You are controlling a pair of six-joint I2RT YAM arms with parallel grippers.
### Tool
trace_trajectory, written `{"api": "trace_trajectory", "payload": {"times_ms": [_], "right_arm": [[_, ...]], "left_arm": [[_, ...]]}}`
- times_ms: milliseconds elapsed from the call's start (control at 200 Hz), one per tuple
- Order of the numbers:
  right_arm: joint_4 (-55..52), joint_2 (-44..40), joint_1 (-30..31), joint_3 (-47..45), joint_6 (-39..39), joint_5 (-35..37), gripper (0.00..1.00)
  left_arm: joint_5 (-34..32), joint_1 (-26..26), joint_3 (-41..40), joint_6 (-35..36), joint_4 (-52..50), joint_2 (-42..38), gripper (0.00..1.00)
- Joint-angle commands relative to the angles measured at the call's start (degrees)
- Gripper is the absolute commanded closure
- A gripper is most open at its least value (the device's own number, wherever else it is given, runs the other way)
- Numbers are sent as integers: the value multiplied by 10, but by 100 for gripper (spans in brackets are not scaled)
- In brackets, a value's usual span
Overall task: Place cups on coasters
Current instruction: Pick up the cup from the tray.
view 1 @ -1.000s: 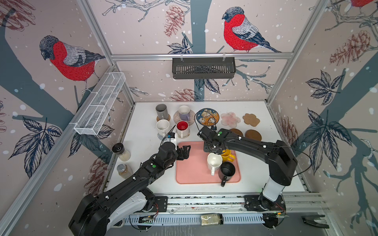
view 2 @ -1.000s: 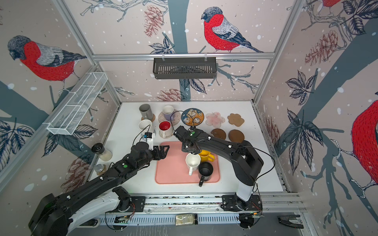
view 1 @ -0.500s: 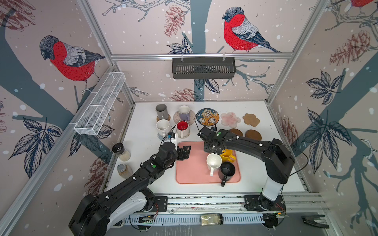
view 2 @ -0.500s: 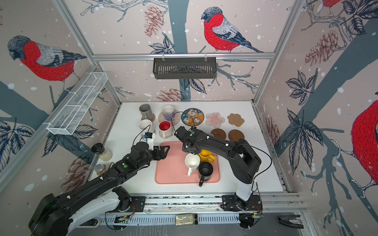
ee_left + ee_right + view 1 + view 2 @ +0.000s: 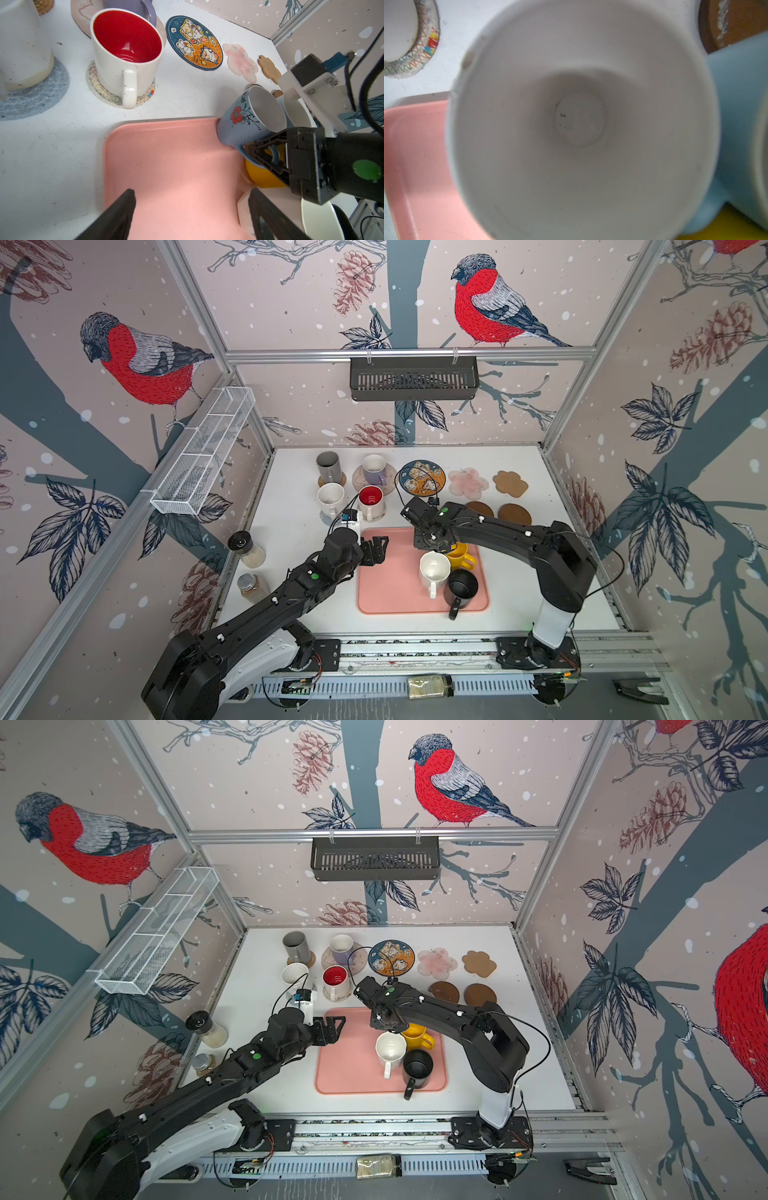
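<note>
My right gripper [image 5: 432,543] sits at the far edge of the pink tray [image 5: 390,585], shut on a tilted light blue flowered cup [image 5: 245,122] at its handle side. Its white inside fills the right wrist view [image 5: 579,124]. A second light blue cup [image 5: 295,112] stands behind it. Yellow [image 5: 459,554], white [image 5: 434,570] and black [image 5: 461,589] cups stand on the tray. My left gripper [image 5: 191,197] hovers open over the tray's left part. Grey [image 5: 329,466], lavender [image 5: 374,470], white [image 5: 330,499] and red-inside [image 5: 370,502] cups rest on coasters. The blue cartoon coaster [image 5: 422,478] is bare.
A pink flower coaster [image 5: 468,483], a tan cloud coaster [image 5: 510,483] and two brown discs [image 5: 480,509] [image 5: 514,514] lie bare at the back right. Two jars [image 5: 247,549] [image 5: 249,587] stand by the left wall. A wire basket [image 5: 203,456] hangs there.
The right gripper's jaws have drawn together on the light blue cup while the arm stayed almost in place. The left arm has not moved.
</note>
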Motion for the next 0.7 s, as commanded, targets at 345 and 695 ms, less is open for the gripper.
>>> {"api": "trace_trajectory", "payload": {"times_ms": [345,695], "right_arm": [[20,8,3,4,-38,6,96],[14,1,2,27,-52,21,96]], "left_arm": [[-4,-1,7,9,16,10,14],[-6,-1,9,12,16,14,14]]}}
